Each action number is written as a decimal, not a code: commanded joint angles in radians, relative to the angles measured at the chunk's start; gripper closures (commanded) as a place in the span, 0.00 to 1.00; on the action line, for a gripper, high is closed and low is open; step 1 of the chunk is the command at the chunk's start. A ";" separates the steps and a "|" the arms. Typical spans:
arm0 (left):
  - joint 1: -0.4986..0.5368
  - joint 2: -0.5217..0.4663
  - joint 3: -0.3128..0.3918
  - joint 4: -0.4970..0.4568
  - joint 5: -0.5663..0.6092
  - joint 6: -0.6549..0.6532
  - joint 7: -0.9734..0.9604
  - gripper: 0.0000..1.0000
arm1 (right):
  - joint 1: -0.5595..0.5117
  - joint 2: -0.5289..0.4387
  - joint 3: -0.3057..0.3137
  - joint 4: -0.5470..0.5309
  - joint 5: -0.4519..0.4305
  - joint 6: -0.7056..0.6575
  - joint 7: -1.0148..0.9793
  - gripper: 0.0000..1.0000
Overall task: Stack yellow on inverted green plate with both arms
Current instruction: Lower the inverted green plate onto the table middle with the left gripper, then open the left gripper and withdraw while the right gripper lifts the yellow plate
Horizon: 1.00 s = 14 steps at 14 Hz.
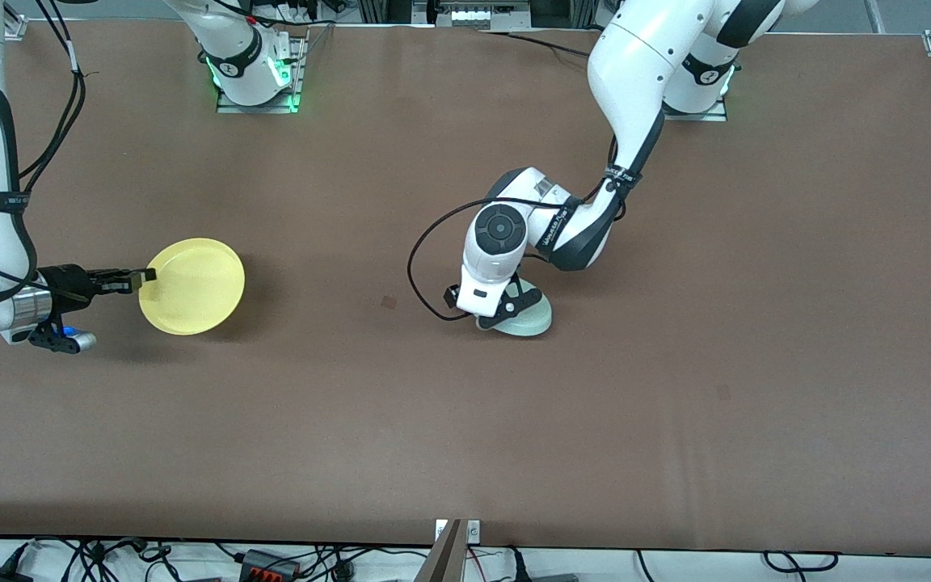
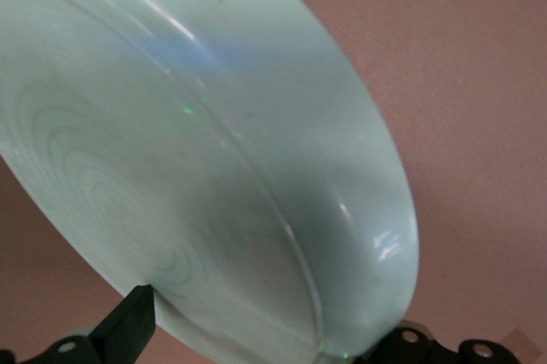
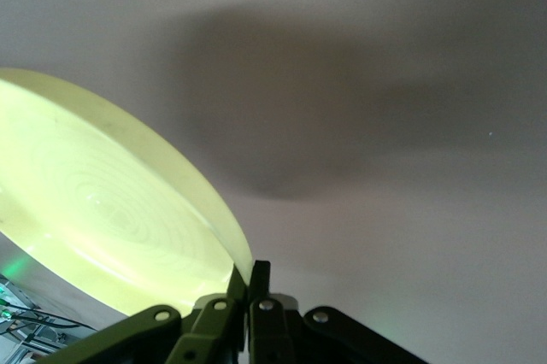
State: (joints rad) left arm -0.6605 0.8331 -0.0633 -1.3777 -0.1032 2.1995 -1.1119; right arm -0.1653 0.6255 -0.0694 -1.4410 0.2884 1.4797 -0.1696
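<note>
The yellow plate (image 1: 195,287) hangs tilted above the table toward the right arm's end. My right gripper (image 1: 142,277) is shut on its rim. The right wrist view shows the fingers pinched on the plate's (image 3: 102,210) edge at the gripper (image 3: 250,274). The pale mint-green plate (image 1: 534,322) is near the table's middle, tipped up with one edge down on the table. My left gripper (image 1: 506,311) is low over it and wide open. In the left wrist view the plate's underside (image 2: 214,142) fills the frame, with the gripper (image 2: 265,338) spanning its rim.
The brown table top (image 1: 676,420) stretches wide around both plates. A small dark mark (image 1: 389,301) lies between the two plates. Both arm bases stand along the table's edge farthest from the front camera. Cables lie below the table's front edge.
</note>
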 commanded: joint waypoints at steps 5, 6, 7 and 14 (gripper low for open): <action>0.028 -0.008 0.008 -0.021 0.057 0.029 0.443 0.00 | -0.005 -0.004 0.005 0.005 -0.006 -0.010 -0.011 1.00; 0.027 -0.006 0.008 -0.017 0.062 0.029 0.443 0.00 | -0.005 -0.004 0.005 0.005 -0.006 -0.010 -0.011 1.00; 0.027 -0.011 0.008 -0.015 0.062 0.029 0.445 0.00 | -0.003 -0.004 0.005 0.005 -0.006 -0.010 -0.011 1.00; 0.133 -0.181 0.011 -0.017 0.212 -0.150 0.510 0.00 | 0.042 -0.033 0.014 0.005 0.006 -0.021 0.008 1.00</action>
State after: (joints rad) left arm -0.5623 0.7260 -0.0454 -1.3714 0.0386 2.1103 -0.6404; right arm -0.1488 0.6088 -0.0607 -1.4377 0.2894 1.4779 -0.1694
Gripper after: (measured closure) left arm 0.000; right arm 0.974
